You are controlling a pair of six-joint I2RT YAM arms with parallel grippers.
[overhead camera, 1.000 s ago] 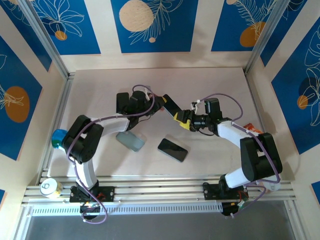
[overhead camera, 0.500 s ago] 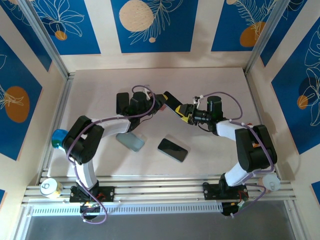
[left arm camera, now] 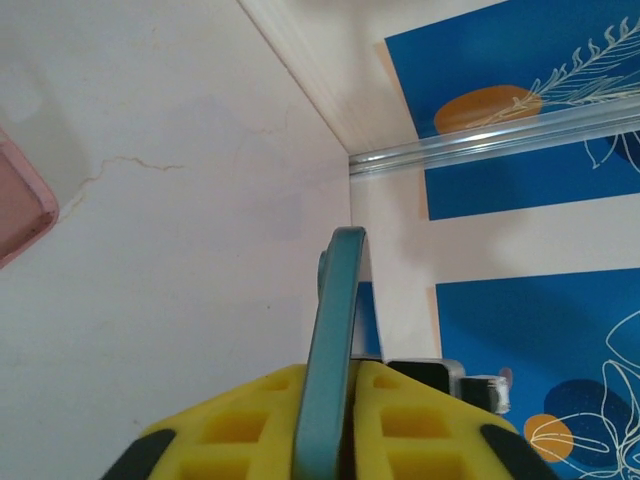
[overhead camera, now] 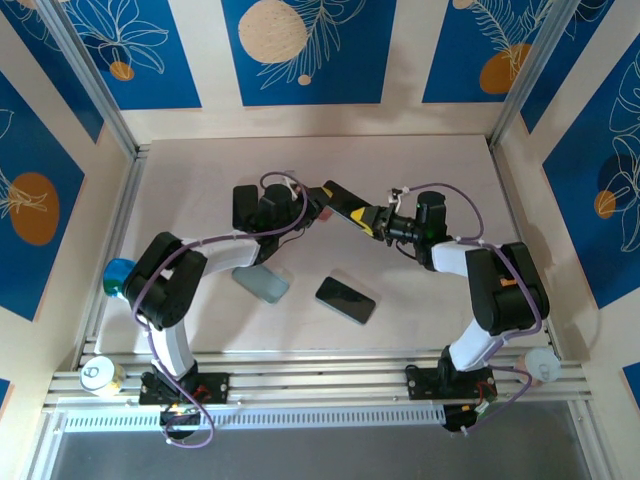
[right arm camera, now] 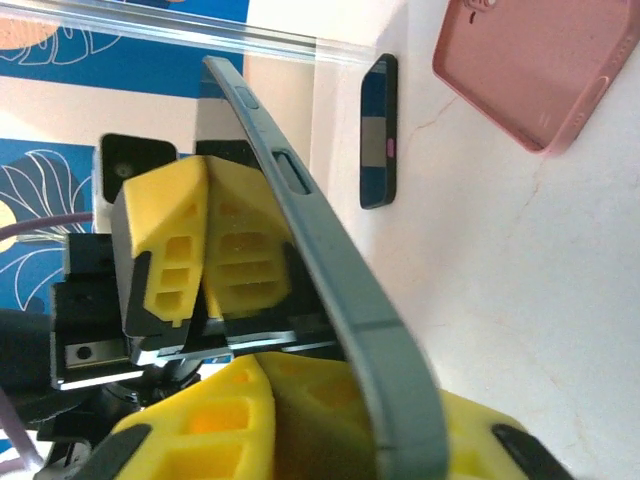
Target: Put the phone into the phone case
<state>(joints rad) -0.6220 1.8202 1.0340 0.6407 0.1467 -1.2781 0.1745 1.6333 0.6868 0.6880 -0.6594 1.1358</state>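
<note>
Above mid-bench, a thin grey-teal slab point(overhead camera: 343, 203) is held between the two arms; whether it is a phone or a case cannot be determined. The left pincer point(left arm camera: 330, 385) has its yellow pads clamped on one end. The right pincer point(right arm camera: 385, 420) is closed on the other end. A black phone point(overhead camera: 346, 299) lies flat on the bench point(overhead camera: 200, 170) at 6 o'clock of the slab, untouched. A grey-blue case point(overhead camera: 262, 282) lies at 9 o'clock of that phone, just beside it. A pink case point(right arm camera: 530, 70) lies apart.

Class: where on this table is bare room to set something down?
Bare: far strip of white table, between back wall and grippers. Crowded: the middle, where left gripper and right gripper clamp a slim grey-teal slab, with grey-blue phone case and black rectangular phone nearer.
</note>
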